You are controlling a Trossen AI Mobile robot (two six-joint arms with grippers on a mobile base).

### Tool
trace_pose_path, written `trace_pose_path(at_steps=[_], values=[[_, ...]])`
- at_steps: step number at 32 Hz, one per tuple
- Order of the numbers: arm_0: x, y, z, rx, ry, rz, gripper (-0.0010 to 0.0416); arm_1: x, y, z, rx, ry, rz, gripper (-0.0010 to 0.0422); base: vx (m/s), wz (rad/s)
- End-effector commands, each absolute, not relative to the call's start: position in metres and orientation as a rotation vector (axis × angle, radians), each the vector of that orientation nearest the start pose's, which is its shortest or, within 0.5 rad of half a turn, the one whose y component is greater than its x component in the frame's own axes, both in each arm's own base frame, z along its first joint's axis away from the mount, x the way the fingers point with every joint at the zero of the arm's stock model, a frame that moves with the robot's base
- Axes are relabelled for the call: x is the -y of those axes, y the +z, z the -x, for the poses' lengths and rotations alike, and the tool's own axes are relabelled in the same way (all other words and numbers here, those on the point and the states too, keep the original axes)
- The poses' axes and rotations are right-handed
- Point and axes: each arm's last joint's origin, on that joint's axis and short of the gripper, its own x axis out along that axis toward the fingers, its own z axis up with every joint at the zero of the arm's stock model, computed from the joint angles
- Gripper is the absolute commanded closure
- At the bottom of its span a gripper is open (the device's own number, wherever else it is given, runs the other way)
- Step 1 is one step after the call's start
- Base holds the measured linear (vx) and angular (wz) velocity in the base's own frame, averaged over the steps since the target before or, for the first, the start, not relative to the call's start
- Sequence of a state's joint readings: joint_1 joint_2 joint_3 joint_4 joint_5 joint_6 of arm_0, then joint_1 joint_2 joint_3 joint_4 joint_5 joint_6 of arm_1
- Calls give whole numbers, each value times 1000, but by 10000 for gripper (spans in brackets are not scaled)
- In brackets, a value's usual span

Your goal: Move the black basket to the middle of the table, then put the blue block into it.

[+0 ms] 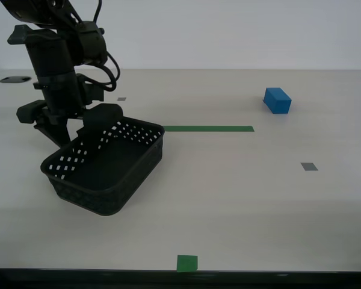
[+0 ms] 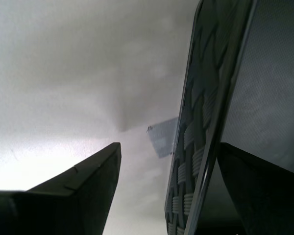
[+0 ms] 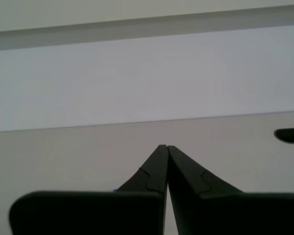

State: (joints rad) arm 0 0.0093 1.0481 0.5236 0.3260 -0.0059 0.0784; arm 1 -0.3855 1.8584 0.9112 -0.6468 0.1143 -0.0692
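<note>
The black basket (image 1: pixel 105 168) sits at the exterior view's left on the table (image 1: pixel 240 205). My second gripper (image 1: pixel 78 129) is at the basket's far wall, one finger inside and one outside. In the second wrist view the lattice wall (image 2: pixel 196 147) stands between the fingers of that gripper (image 2: pixel 169 144). One finger touches the wall; a gap shows at the other, so it is open. The blue block (image 1: pixel 277 100) lies alone at the far right. My first gripper (image 3: pixel 165 147) is shut and empty, and does not show in the exterior view.
A green tape strip (image 1: pixel 207 128) runs across the table's middle. A grey tape square (image 1: pixel 309 167) lies at the right and a green one (image 1: pixel 187 263) at the front edge. A dark hole (image 1: pixel 15 79) is at the far left.
</note>
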Motion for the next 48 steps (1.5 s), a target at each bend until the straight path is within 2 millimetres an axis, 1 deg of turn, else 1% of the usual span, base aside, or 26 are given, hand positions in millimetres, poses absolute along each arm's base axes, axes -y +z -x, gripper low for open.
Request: trace_pose_path(at_steps=[1, 2, 3, 4, 7, 9, 15, 19, 21, 24, 26, 27, 30, 31, 32, 35, 38, 40, 41, 44, 46, 48], values=[[-2, 243, -225, -196, 8, -79, 405, 111, 96, -264, -1585, -333, -162, 217, 0, 0], [-2, 243, -225, -196, 8, -79, 405, 112, 96, -265, -1581, -334, -161, 252, 0, 0], [-2, 243, -225, -196, 8, -79, 405, 112, 96, -265, -1578, -335, -161, 274, 0, 0], [-2, 243, -225, -196, 8, -79, 405, 112, 96, -266, -1573, -336, -160, 316, 0, 0], [-2, 243, -225, -196, 8, -79, 405, 113, 96, -267, -1551, -343, -159, 421, 0, 0], [-2, 243, -225, -196, 8, -79, 405, 113, 96, -269, -1535, -345, -157, 408, 0, 0], [-2, 243, -225, -196, 8, -79, 405, 115, 98, -271, -1519, -349, -154, 414, 0, 0], [-2, 243, -225, -196, 8, -79, 405, 123, 108, -278, -1518, -397, -81, 414, 0, 0], [-2, 243, -225, -196, 8, -79, 405, 133, 118, -285, -1493, -438, -58, 414, 0, 0], [-2, 243, -225, -196, 8, -79, 405, 147, 131, -291, -1459, -467, -72, 414, 0, 0], [-2, 243, -225, -197, 8, -79, 405, 173, 155, -299, -1386, -528, -97, 414, 0, 0], [-2, 243, -225, -197, 8, -79, 405, 180, 162, -301, -1358, -544, -100, 414, 0, 0], [-2, 243, -225, -197, 8, -79, 405, 192, 181, -310, -1292, -562, -81, 414, 0, 0], [-2, 243, -225, -196, 8, -80, 405, 198, 188, -320, -1280, -561, -74, 414, 0, 0], [-2, 243, -225, -197, 8, -80, 405, 201, 190, -325, -1289, -560, -77, 414, 0, 0], [-2, 243, -225, -197, 8, -81, 405, 216, 190, -347, -1312, -580, -117, 414, 0, 0], [-2, 242, -225, -205, 8, -81, 405, 235, 184, -372, -1318, -590, -131, 414, 0, 0], [-2, 241, -225, -219, 8, -82, 405, 241, 181, -379, -1329, -595, -144, 414, 0, 0], [-3, 239, -224, -237, 7, -81, 405, 248, 174, -385, -1366, -600, -167, 414, 0, 0], [-3, 238, -224, -252, 8, -81, 405, 255, 163, -390, -1394, -607, -189, 414, 0, 0], [-3, 236, -224, -264, 9, -81, 405, 261, 150, -391, -1416, -608, -200, 412, 0, 0], [-3, 236, -224, -272, 8, -81, 405, 260, 146, -390, -1430, -599, -210, 412, 0, 0]])
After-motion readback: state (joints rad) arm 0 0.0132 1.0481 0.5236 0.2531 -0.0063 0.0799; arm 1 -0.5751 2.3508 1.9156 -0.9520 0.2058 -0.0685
